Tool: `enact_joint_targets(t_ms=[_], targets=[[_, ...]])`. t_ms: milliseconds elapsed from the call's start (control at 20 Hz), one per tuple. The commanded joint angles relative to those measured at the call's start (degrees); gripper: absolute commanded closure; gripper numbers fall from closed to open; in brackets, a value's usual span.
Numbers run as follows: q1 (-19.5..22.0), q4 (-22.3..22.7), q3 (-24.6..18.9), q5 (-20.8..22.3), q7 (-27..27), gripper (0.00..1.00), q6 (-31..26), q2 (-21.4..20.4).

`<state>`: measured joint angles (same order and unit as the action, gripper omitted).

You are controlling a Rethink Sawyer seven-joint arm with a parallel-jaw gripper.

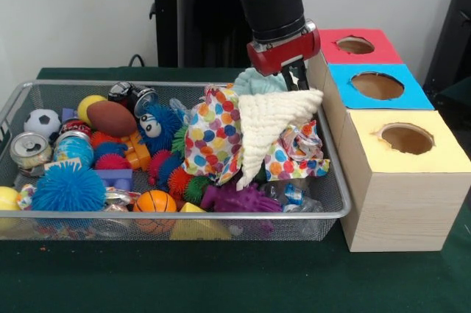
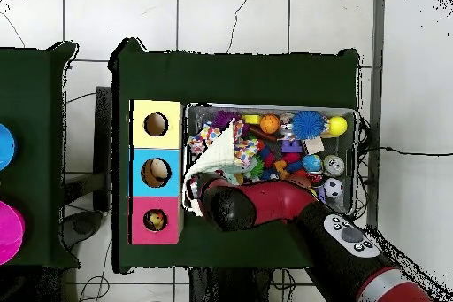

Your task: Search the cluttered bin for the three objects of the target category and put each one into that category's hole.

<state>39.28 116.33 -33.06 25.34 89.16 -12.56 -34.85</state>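
Observation:
The wire-mesh bin (image 1: 169,214) is full of toys, balls, cans and cloths; it also shows in the overhead view (image 2: 356,152). My gripper (image 1: 294,81) is over the bin's right end, next to the boxes. It is shut on a corner of a cream knitted cloth (image 1: 268,125), which hangs from it and drapes over a polka-dot cloth (image 1: 213,136). A pale teal cloth (image 1: 257,81) lies behind the gripper. In the overhead view the arm hides the gripper, and the cream cloth (image 2: 212,158) spreads out at the bin's left end.
Three cardboard boxes with holed tops stand in a row right of the bin: red (image 1: 383,51), blue (image 1: 412,96), yellow (image 1: 441,155). In the bin are a blue spiky ball (image 1: 68,189), a small basketball (image 1: 154,201), a brown football (image 1: 112,118) and a purple toy (image 1: 239,199).

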Motion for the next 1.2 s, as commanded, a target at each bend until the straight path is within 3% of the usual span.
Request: enact_joint_targets(t_ms=[50, 400, 750, 1200], targets=[[-0.5, -0.2, 1.2, -1.7, 8.5, 1.0, 1.3, 0.9], [0.1, -1.2, 0.9, -1.2, 7.2, 1.0, 0.6, 1.0], [1.2, -6.2, 5.2, 4.0, 1.8, 1.0, -1.5, -1.9], [6.6, -7.4, 4.5, 7.1, -4.1, 1.0, -5.8, -5.7]])
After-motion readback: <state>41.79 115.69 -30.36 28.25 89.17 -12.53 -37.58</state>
